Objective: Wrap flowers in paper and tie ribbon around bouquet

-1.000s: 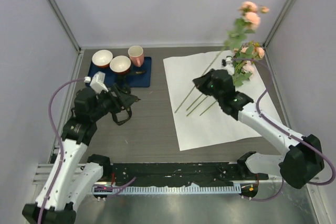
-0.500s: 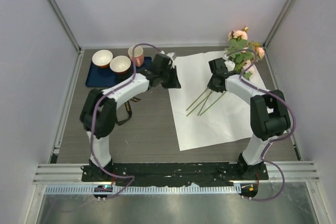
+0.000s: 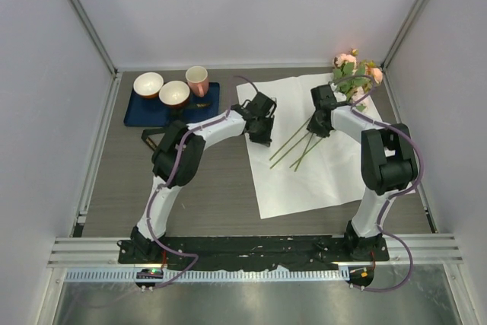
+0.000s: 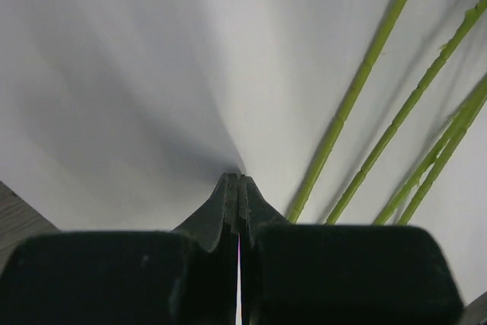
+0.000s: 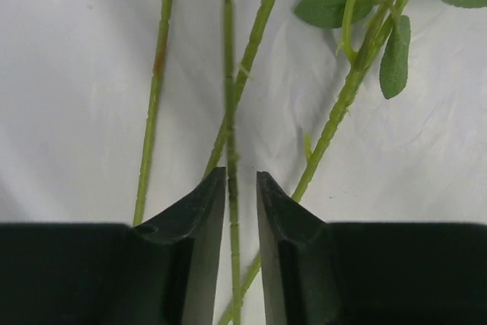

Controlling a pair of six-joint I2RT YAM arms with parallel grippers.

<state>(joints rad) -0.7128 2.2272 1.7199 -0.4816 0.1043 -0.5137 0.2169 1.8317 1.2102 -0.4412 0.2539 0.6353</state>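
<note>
Paper point(image 3: 319, 180) lies centre-right; its rt edge runs close to the side wall and its top edge is near the back wall. Bare table point(image 3: 205, 188) is open lower left. Flowers point(image 3: 351, 74) sit in upper rt, stems point(image 4: 354, 89) slanting down-left over the sheet.

L arm is stretched long to the paper's upper-left edge. Left gripper point(image 3: 261, 125) is closed, tips resting on the paper. R arm is folded, elbow at the sheet's rt side. Right gripper point(image 3: 317, 123) has its jaws a bit apart, w/ one stem loose in the gap.

Mat point(image 3: 141, 116) w/ cups point(image 3: 174, 93) is upper left.
</note>
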